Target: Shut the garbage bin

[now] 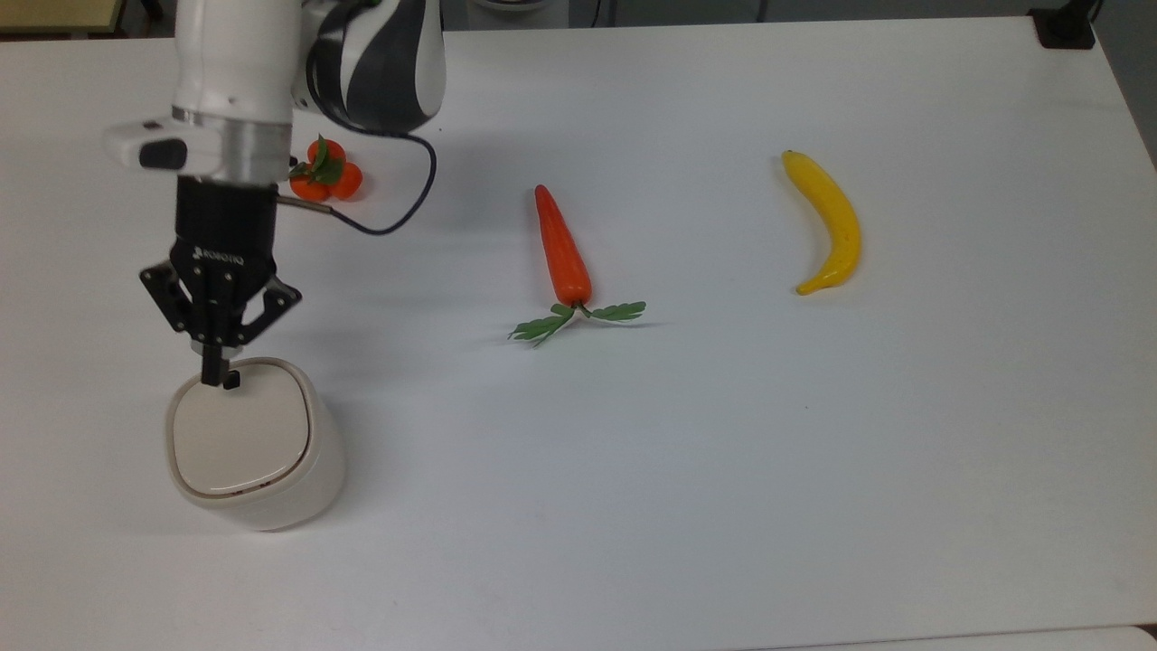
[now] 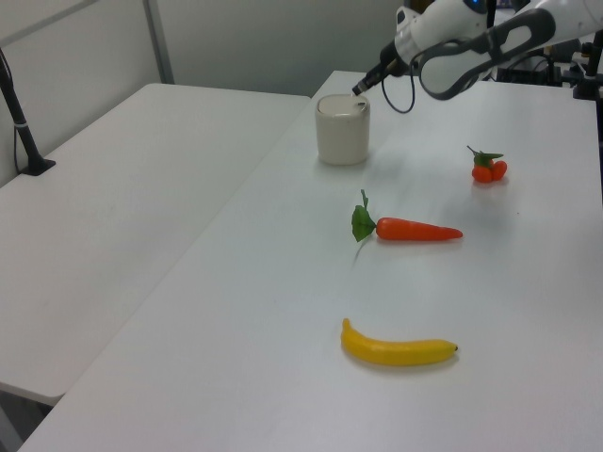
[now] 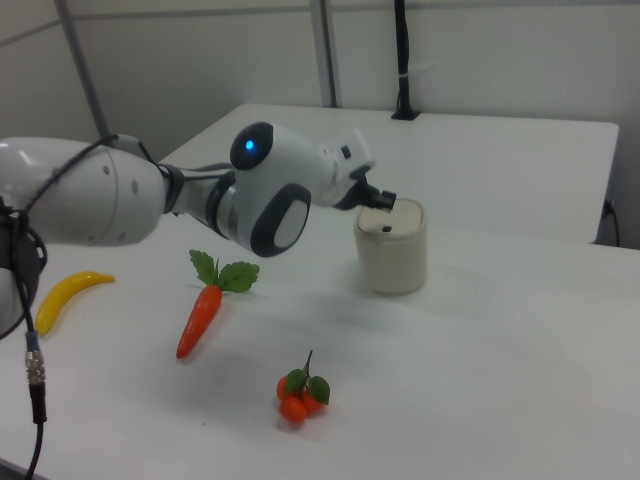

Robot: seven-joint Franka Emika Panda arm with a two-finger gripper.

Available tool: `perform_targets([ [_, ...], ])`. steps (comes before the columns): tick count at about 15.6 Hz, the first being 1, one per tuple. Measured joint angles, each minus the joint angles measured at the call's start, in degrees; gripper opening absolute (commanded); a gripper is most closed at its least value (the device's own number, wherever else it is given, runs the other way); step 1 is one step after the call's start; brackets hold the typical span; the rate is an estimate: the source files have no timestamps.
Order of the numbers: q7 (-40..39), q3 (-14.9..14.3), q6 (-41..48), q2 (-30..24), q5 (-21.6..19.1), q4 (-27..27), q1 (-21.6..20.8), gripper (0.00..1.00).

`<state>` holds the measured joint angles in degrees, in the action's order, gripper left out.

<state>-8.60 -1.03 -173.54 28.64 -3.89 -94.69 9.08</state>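
Bin [image 1: 256,443] on the white table [image 1: 723,452], near the top view's lower left corner; cream-white, rounded-square, lid flat and down, flush with the rim. Small black button [image 1: 231,381] on the lid at its far edge in the top view. Same garbage bin [image 2: 342,128] toward the far end of the table in the left view, and [image 3: 391,246] just right of the arm in the right view.

Gripper [image 1: 213,372] directly above the lid's far edge, slanting down, fingers clenched together with nothing between them; tips just beside the button, contact not determinable. Gripper [image 2: 358,88] slightly above the lid's rim in the left view.

Elsewhere on the table: orange fruit cluster [image 1: 324,174] beside the arm, carrot [image 1: 562,250] with green leaves near the middle, banana [image 1: 826,221] toward the top view's right, all well apart from the bin.
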Motion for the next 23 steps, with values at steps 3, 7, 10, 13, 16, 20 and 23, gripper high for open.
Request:
perform_targets([
  [3, 0.68, -0.01, 5.39, -4.0, -0.01, 0.02, 0.16, 0.12],
  [7, 2.19, 0.0, 20.65, -10.59, -0.04, 0.07, 0.15, 0.43],
  [10, 7.28, 0.01, 37.32, -15.15, -0.05, 1.34, -0.16, 0.73],
  [13, 14.91, 0.25, 51.63, -17.79, -0.05, 4.73, -0.39, 1.0],
  [16, 19.93, 0.52, 60.4, -20.11, -0.05, 7.02, -0.45, 1.0],
  [20, 21.88, 2.6, 70.89, -23.99, -0.55, 7.46, -0.94, 1.0],
  [23, 26.41, 5.63, 76.41, -26.43, -0.61, 7.44, -1.57, 1.0],
])
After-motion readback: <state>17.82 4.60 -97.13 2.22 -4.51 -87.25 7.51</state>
